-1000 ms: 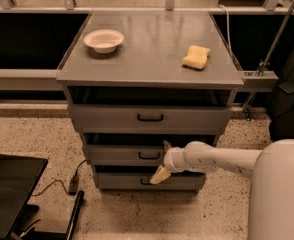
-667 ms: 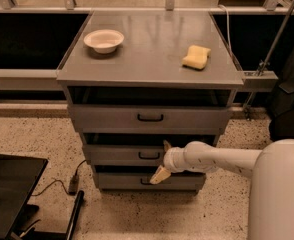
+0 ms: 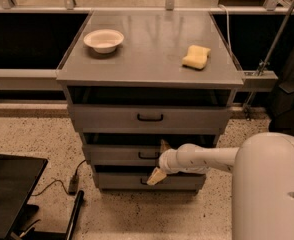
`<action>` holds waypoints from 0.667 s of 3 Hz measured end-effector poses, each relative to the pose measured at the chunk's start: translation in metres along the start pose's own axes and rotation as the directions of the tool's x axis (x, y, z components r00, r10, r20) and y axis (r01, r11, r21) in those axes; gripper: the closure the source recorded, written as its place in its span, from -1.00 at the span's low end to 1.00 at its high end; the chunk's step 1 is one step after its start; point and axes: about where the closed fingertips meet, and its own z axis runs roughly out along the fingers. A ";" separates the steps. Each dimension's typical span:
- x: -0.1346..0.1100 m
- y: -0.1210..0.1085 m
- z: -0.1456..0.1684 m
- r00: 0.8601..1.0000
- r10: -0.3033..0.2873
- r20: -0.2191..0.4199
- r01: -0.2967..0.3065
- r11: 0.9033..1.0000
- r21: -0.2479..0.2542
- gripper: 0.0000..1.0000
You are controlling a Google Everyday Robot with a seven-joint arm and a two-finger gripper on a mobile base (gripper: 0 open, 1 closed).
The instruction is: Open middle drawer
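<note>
Slow movement ruled that second: your pincer (image 3: 159,160) stayed wide open, gripping nothing, handle (image 3: 148,155) at its nine o'clock, so the middle drawer (image 3: 117,154) had not budged.

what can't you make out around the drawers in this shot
All in the camera view:
- middle drawer: the right end of its handle is behind the gripper, so contact with the spread jaws is unclear.
- Drawer insides: only dark gaps above each front.
- bottom drawer: the lower jaw mostly covers its handle.
- black object, lower left: cut off by the edge.
</note>
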 end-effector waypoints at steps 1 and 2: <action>0.000 0.000 0.000 1.000 0.000 0.000 0.000 1.000 0.000 -1.00; 0.000 0.000 0.000 1.000 0.000 0.000 0.000 1.000 0.000 -0.64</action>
